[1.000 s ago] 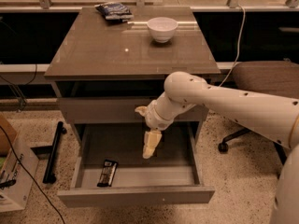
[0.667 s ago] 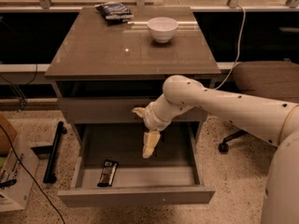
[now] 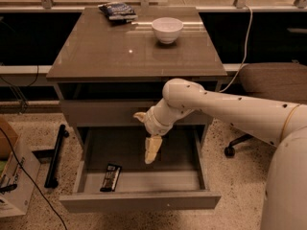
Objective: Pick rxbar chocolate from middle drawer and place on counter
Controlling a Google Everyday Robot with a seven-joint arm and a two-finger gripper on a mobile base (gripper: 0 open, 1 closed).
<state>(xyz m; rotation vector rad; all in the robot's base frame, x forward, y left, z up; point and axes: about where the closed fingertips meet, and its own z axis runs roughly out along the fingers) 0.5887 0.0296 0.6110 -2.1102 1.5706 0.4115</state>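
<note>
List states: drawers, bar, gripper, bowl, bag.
middle drawer: pulled open
top drawer: shut
rxbar chocolate: lying flat at the middle drawer's front left, ungripped
gripper: pointing down over the middle drawer, apart from the rxbar chocolate
bowl: upright on the counter
snack bag: lying flat at the counter's back edge

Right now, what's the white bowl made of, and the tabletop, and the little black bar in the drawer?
Bowl: likely glazed ceramic, white and smooth, though plastic is possible. Counter: glossy, glass-like slab showing reflections. Rxbar chocolate: seemingly thin plastic-film wrapper, black with pale patches. The tool hangs above the open middle drawer, right of the bar.
</note>
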